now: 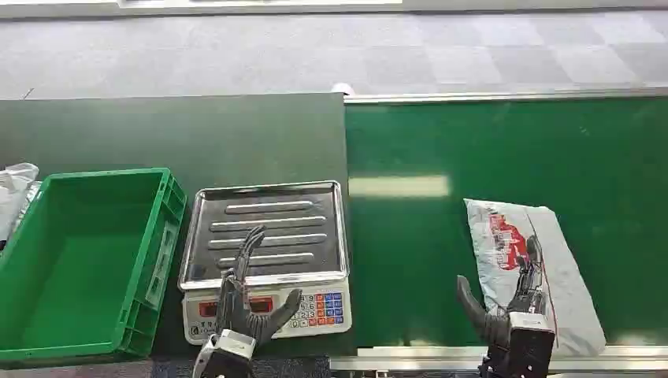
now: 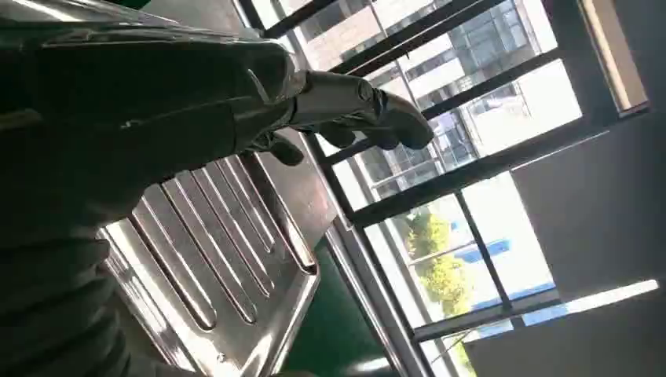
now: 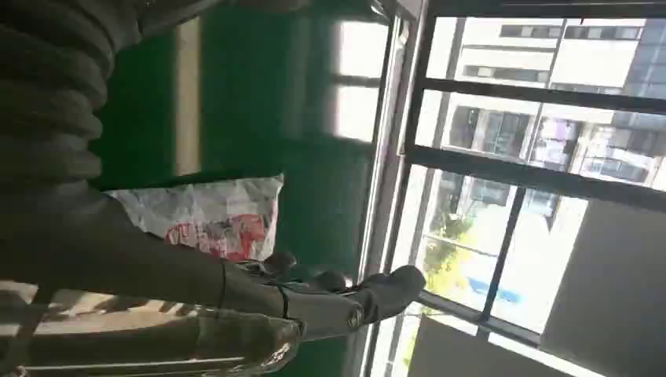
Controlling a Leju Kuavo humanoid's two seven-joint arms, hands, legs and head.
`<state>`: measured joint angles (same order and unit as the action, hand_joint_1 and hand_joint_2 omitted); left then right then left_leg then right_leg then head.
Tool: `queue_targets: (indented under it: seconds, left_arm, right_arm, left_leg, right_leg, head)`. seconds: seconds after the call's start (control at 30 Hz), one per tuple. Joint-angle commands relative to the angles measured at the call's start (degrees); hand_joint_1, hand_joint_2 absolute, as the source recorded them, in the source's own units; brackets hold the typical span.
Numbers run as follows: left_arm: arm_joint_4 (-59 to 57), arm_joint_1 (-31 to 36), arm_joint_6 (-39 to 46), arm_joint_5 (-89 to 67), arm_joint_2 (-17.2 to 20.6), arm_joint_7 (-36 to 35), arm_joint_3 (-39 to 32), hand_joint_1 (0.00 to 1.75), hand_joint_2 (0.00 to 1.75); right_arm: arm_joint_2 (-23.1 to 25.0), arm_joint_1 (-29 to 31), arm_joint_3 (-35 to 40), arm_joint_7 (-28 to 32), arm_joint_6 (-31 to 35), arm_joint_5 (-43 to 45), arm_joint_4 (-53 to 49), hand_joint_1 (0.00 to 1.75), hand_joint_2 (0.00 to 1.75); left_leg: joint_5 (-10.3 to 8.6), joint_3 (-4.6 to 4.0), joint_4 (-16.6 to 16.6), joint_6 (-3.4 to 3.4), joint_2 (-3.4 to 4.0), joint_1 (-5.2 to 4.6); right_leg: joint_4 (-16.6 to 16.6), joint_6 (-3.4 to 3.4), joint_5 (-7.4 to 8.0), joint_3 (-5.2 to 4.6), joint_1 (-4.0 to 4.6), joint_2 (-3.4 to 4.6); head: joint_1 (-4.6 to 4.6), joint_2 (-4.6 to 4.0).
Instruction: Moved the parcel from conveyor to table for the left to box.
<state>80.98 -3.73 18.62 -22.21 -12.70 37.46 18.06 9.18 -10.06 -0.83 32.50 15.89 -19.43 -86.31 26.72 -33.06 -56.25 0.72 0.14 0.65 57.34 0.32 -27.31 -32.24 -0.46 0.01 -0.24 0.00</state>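
Parcel (image 1: 529,268) sitting on the conveyor (image 1: 441,142), not picked up yet

Right hand (image 1: 512,303) is over its near end, fingers spread, holding nothing afaict; contact unclear. Left hand (image 1: 244,303) open above the scale (image 1: 264,260). It's a soft poly mailer, prob light, floppy & slick, so grab 1 edge, pinch firmly w/ thumb underneath.

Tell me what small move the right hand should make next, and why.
Probably lower the right hand and close its fingers on the near end of the parcel. The hand is open and sits over the parcel, which lies flat on the green conveyor; nothing is held yet. The scale and crate wait to its left.
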Motion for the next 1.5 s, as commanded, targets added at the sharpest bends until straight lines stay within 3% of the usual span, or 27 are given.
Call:
queue_targets:
  seconds: [0.03, 0.13, 0.3, 0.47, 0.8, 0.87, 0.97, 1.03, 1.23, 1.33, 1.37, 1.5]
  left_arm:
    - [-3.37, 0.38, -1.07, 0.54, 1.67, -1.13, 1.39, 0.00, 1.75]
    - [-3.58, 0.92, -2.26, 3.32, 1.82, -1.00, -0.17, 0.00, 1.75]
    - [-1.79, 2.81, -2.41, 3.16, 2.64, 0.07, -1.72, 0.00, 1.75]
    - [-0.53, 4.43, -1.63, 2.70, 1.98, 0.03, -1.90, 0.00, 1.75]
    - [-0.40, 4.11, -1.39, 2.50, 1.99, -0.19, -1.52, 0.00, 1.75]
    - [1.98, 2.58, 0.07, 2.23, 2.00, -0.25, -0.91, 0.00, 1.75]
    - [6.50, -1.41, 3.28, 1.51, 2.55, -0.73, 0.97, 0.00, 1.75]
    - [9.01, -3.78, 6.18, 0.53, 3.53, -0.95, 2.46, 0.00, 1.75]
    - [10.03, -4.89, 6.63, 4.12, 5.29, -2.37, 2.40, 0.00, 1.75]
    - [10.30, -3.59, 5.74, 2.19, 4.85, -2.61, 2.30, 0.00, 1.75]
    - [9.21, -2.54, 3.81, 2.90, 4.51, -3.76, 2.48, 0.00, 1.75]
    - [4.44, -0.20, 1.83, 3.36, 3.43, -5.20, 2.47, 0.00, 1.75]
  right_arm:
    - [0.42, -1.29, -1.19, -0.99, 1.13, -5.75, -0.83, 0.00, 1.75]
    - [-0.82, -1.22, -0.97, -3.48, 6.33, -14.35, -1.85, 0.00, 1.75]
    - [-4.73, 4.87, -4.23, -9.62, 3.92, -16.58, -0.84, 0.00, 1.75]
    - [-8.23, 14.99, -6.81, -15.95, 3.26, -19.27, 14.12, 0.00, 1.75]
    - [-7.87, 15.18, -6.90, -17.25, 3.74, -20.60, 15.49, 0.00, 1.75]
    - [-9.90, 21.36, -6.42, -22.69, 2.04, -23.76, 26.21, 0.00, 1.75]
    - [-12.12, 30.29, -7.62, -23.88, 1.42, -25.68, 45.98, 0.00, 1.75]
    - [-12.70, 32.87, -8.75, -24.49, 1.27, -26.47, 53.86, 0.00, 1.75]
    - [-11.14, 30.66, -11.12, -27.15, 1.97, -26.20, 53.37, 0.00, 1.75]
    - [-9.39, 24.80, -11.47, -37.00, 2.36, -31.15, 46.12, 0.00, 1.75]
    - [-9.48, 22.35, -10.51, -45.38, 0.28, -36.93, 44.24, 0.00, 1.75]
    - [-6.94, 18.48, -14.15, -50.72, -2.30, -41.20, 40.50, 0.00, 1.75]
  left_leg:
    - [0.00, 0.14, 0.11, -0.03, -0.04, -0.02]
    - [-0.01, 0.13, 0.10, -0.03, -0.02, -0.01]
    - [-0.04, 0.05, 0.07, -0.05, 0.05, -0.04]
    - [-0.10, 0.07, 0.09, -0.08, 0.11, 0.00]
    - [-0.05, 0.22, 0.06, -0.07, 0.02, -0.05]
    - [-0.04, 0.20, 0.05, -0.08, 0.05, -0.03]
    - [-0.04, 0.20, 0.07, -0.11, 0.32, -0.02]
    - [-0.02, 0.21, 0.05, -0.09, 0.40, 0.00]
    - [-0.05, 0.18, 0.03, -0.08, 0.00, -0.08]
    - [-0.02, 0.20, 0.08, -0.06, -0.01, -0.06]
    - [-0.04, 0.18, 0.07, -0.05, -0.18, -0.03]
    - [-0.09, 0.19, 0.11, -0.08, -0.44, 0.00]
  right_leg:
    - [-0.11, -0.01, -0.01, 0.16, -0.01, -0.04]
    - [-0.12, 0.00, 0.01, 0.15, 0.00, -0.02]
    - [-0.07, 0.00, 0.05, 0.05, -0.03, 0.04]
    - [-0.16, 0.02, 0.16, 0.09, 0.01, 0.10]
    - [-0.10, 0.00, 0.09, 0.22, -0.05, 0.03]
    - [-0.12, 0.01, 0.11, 0.21, -0.03, 0.07]
    - [-0.16, 0.03, 0.20, 0.18, -0.01, 0.32]
    - [-0.14, 0.03, 0.17, 0.22, 0.01, 0.30]
    - [-0.07, 0.02, 0.07, 0.23, -0.09, -0.03]
    - [-0.10, -0.02, 0.07, 0.22, -0.07, -0.03]
    - [-0.12, -0.02, 0.04, 0.25, -0.03, -0.20]
    - [-0.20, 0.01, -0.04, 0.35, 0.00, -0.46]
  head:
    - [0.02, 0.00]
    - [0.00, 0.00]
    - [0.00, 0.00]
    - [0.00, 0.00]
    - [0.00, 0.00]
    - [0.00, 0.00]
    - [0.00, 0.00]
    - [0.02, 0.00]
    - [0.02, 0.00]
    - [-0.02, 0.00]
    - [0.00, 0.00]
    - [0.00, 0.00]
